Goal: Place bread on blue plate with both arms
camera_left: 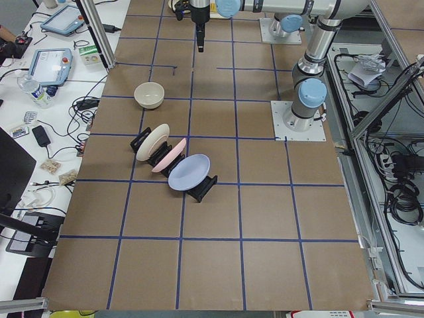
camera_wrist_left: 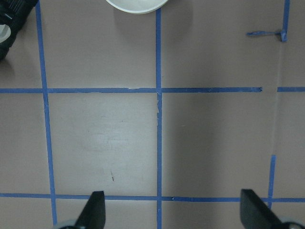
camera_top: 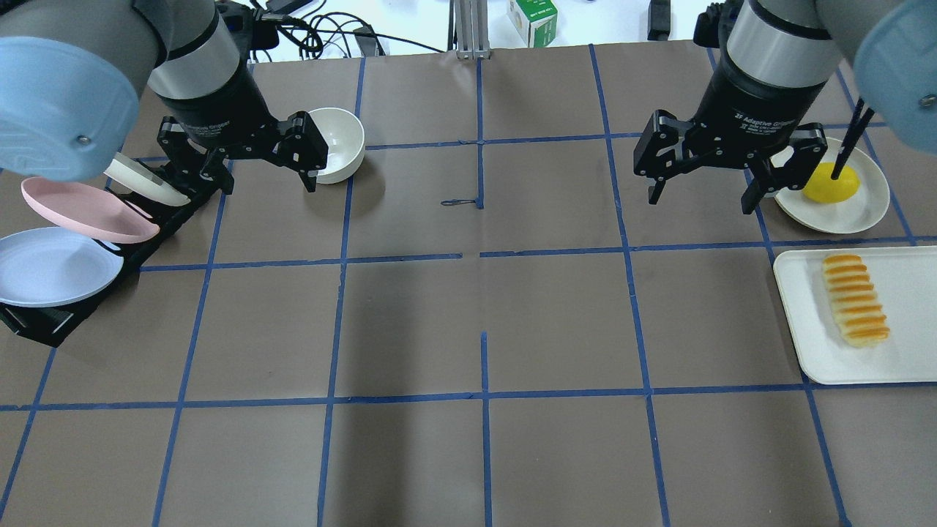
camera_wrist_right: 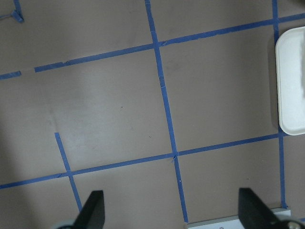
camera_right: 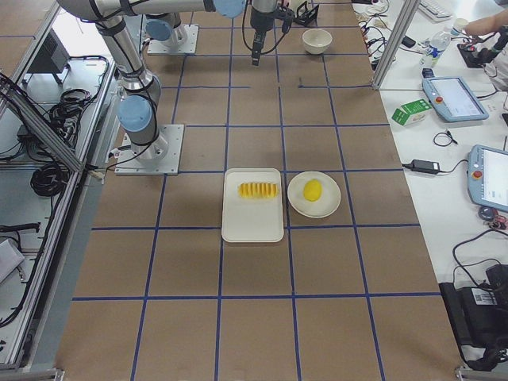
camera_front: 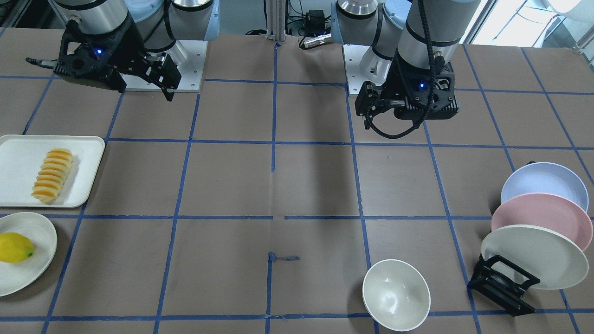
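Observation:
The bread (camera_top: 855, 298) lies on a white rectangular tray (camera_top: 805, 329) at the table's right side; it also shows in the front view (camera_front: 52, 175). The blue plate (camera_top: 55, 265) stands tilted in a black rack (camera_top: 44, 322) at the left, nearest the robot; it also shows in the front view (camera_front: 544, 185). My left gripper (camera_top: 245, 172) hangs open and empty above the table beside the rack. My right gripper (camera_top: 699, 201) hangs open and empty, left of the tray and well above the table. Both wrist views show spread fingers over bare table.
A pink plate (camera_top: 88, 208) and a cream plate (camera_top: 139, 183) stand in the same rack. A white bowl (camera_top: 335, 143) sits close to my left gripper. A lemon (camera_top: 831, 183) lies on a round cream plate (camera_top: 864, 212) beyond the tray.

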Available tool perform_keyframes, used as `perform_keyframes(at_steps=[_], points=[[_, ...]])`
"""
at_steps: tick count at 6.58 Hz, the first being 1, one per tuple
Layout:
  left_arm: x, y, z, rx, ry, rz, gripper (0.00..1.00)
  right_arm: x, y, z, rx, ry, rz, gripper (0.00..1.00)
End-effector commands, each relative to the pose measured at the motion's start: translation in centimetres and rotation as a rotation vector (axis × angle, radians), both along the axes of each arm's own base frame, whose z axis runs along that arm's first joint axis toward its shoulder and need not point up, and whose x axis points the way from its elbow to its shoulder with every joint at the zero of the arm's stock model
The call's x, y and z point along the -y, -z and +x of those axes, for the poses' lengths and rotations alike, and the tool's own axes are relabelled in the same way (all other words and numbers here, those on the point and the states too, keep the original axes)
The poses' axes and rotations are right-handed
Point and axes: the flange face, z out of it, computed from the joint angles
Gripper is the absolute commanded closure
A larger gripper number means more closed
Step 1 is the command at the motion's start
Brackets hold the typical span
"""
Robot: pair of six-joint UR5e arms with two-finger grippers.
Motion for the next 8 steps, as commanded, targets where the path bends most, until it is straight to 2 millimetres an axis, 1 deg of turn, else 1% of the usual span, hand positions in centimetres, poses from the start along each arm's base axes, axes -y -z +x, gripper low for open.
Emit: perform_keyframes(at_steps=[1,2,3,4,5,6,7,8], points=[[0.0,0.0,0.0,0.002,0.0,0.001,0.0,0.2,0.1,-0.4,-0.008,0.005,-0.003,0.0],[0.1,0.0,0.0,0.007,0.003,-0.012,0.0,0.4,0.2,-0.5,-0.012,0.003,-0.005,0.0],[0.2,-0.1,0.0,0.002,-0.002,-0.016,0.0,0.8,0.8,-1.6,-0.012,0.026,0.004,0.0],[0.2,-0.1,0.0,0.001,-0.002,-0.021,0.0,1.6,1.5,-5.5,-0.014,0.001,0.016,0.0],[0.2,-0.1,0.1,0.005,0.0,-0.021,0.0,2.1,2.2,-10.2,0.006,-0.038,0.028,0.0],[0.2,-0.1,0.0,0.002,0.001,-0.022,0.0,2.3,3.5,-13.8,0.015,-0.05,0.02,0.0],[0.2,-0.1,-0.1,0.001,-0.002,-0.023,0.0,2.7,4.7,-17.5,-0.023,-0.104,-0.028,0.0],[0.1,-0.4,0.4,0.008,0.004,-0.028,0.0,2.0,7.9,-21.3,-0.056,-0.093,-0.019,0.0]])
